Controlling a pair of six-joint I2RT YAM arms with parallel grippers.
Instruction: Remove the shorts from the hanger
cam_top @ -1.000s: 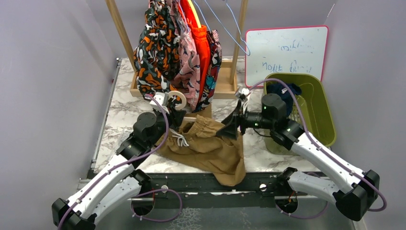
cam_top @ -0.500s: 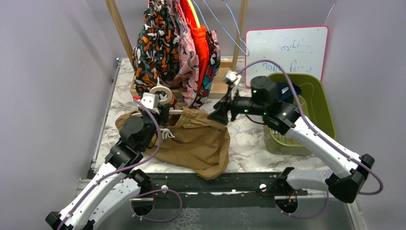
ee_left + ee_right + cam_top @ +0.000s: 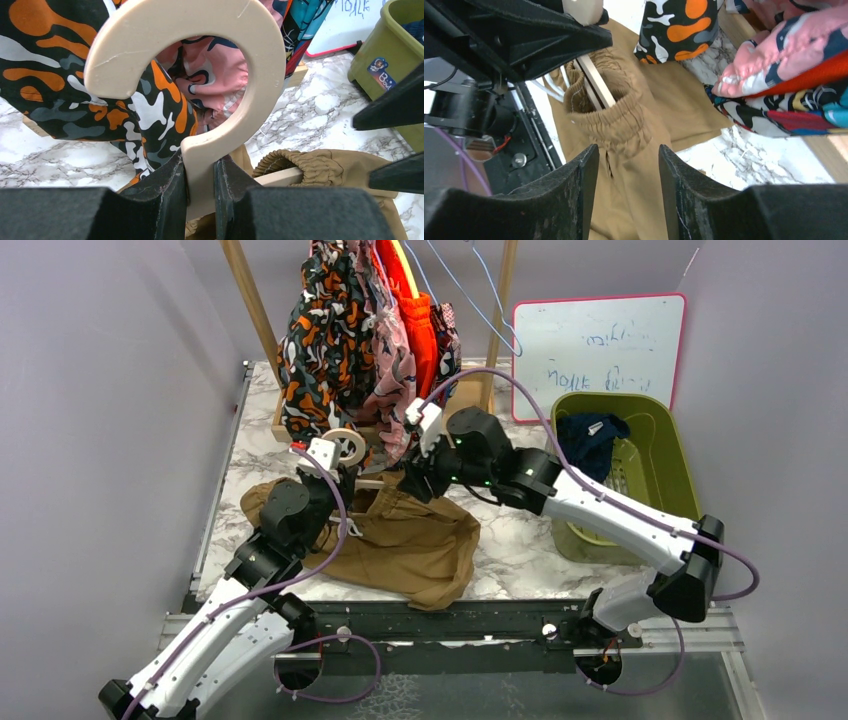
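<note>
Tan shorts (image 3: 420,540) are lying crumpled on the table (image 3: 510,552), near my side, and the hanger (image 3: 262,70) is sitting inside their waistband. I am seeing its bar (image 3: 596,82) poking through the stretchy top. My left tool (image 3: 200,172) is pinching the neck of the hanger, just under the cream hook. My right tool (image 3: 628,152) is hanging over the waistband, partly open and holding nothing. More shorts (image 3: 330,350) are hanging on the rack (image 3: 252,310) behind, with blotchy, pink and orange cloth touching each other. Navy shorts (image 3: 590,440) are lying in the green bin (image 3: 670,480) on the right.
</note>
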